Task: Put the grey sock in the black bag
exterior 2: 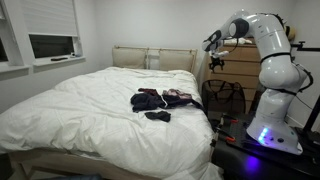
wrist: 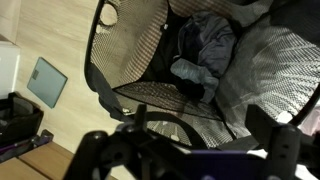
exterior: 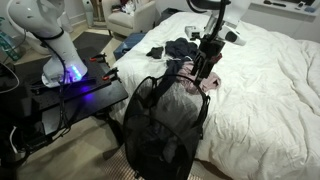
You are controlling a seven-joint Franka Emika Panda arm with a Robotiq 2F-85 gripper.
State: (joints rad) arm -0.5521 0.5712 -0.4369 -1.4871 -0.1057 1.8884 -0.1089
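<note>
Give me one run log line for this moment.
gripper: open, empty, over black bag | bag: upright beside bed | grey fabric seen inside bag, sock unconfirmed | clothes heap: on bed

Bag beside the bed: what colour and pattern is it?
Black see-through mesh bag, clearest in the wrist view.
</note>
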